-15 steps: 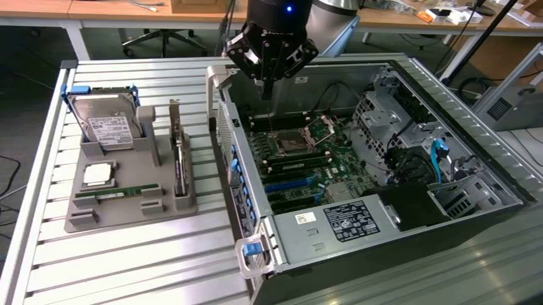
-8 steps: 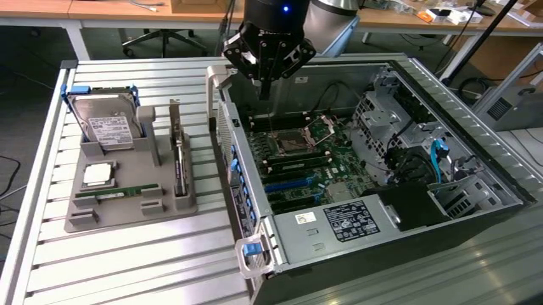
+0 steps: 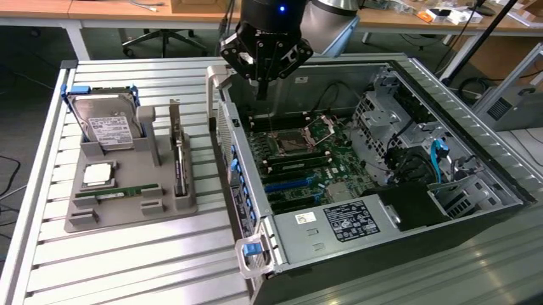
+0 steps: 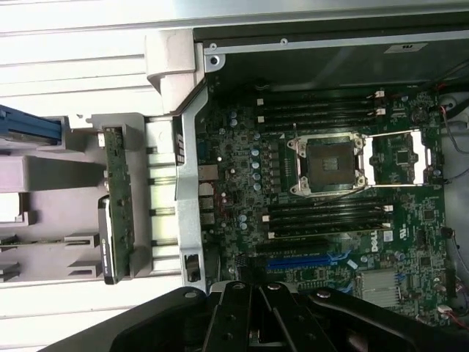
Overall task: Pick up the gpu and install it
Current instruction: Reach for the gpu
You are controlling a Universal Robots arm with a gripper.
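Note:
The gpu [image 3: 178, 154] stands on its long edge in a slot of the grey holder [image 3: 127, 213], at the exterior view's left of the open computer case. In the wrist view the gpu [image 4: 118, 198] appears edge-on as a thin green board with a dark lower end. My gripper [image 3: 261, 88] hangs above the case's rear corner, over the motherboard [image 3: 309, 155], well apart from the gpu. Its black fingers [image 4: 233, 317] are shut together with nothing between them. A blue expansion slot [image 4: 308, 260] lies on the board just ahead of the fingers.
The holder also carries a silver hard drive [image 3: 108, 125] in a blue frame, a processor chip [image 3: 98, 173] and a narrow green RAM stick [image 3: 127, 190]. Inside the case are a power supply [image 3: 348, 221], drive cages [image 3: 398, 121] and the open processor socket [image 4: 327, 165]. Everything rests on a slatted metal table [image 3: 127, 267].

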